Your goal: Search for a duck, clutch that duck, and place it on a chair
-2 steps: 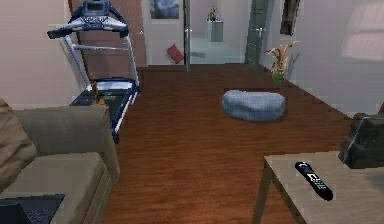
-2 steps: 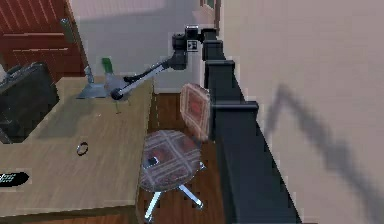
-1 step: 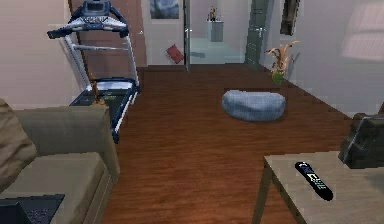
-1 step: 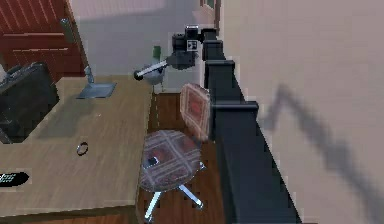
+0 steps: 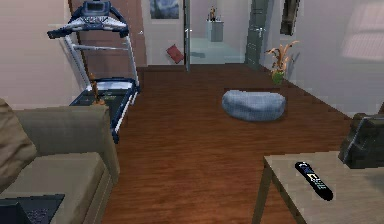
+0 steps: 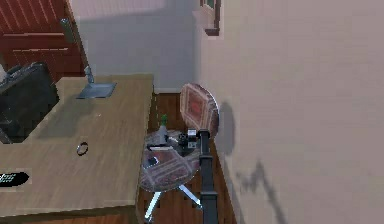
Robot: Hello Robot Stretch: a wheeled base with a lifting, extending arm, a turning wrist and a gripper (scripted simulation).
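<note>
Standing beside flat wooden desk [image 6: 95, 135]: chair [image 6: 198, 104], rounded patterned seat, back.

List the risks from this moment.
The hand shows at the chair seat, close to the desk edge: a sideways move might knock either. The chair stands on a star base that may roll if pushed. I cannot tell whether the hand holds anything, so a release could be wasted.
</note>
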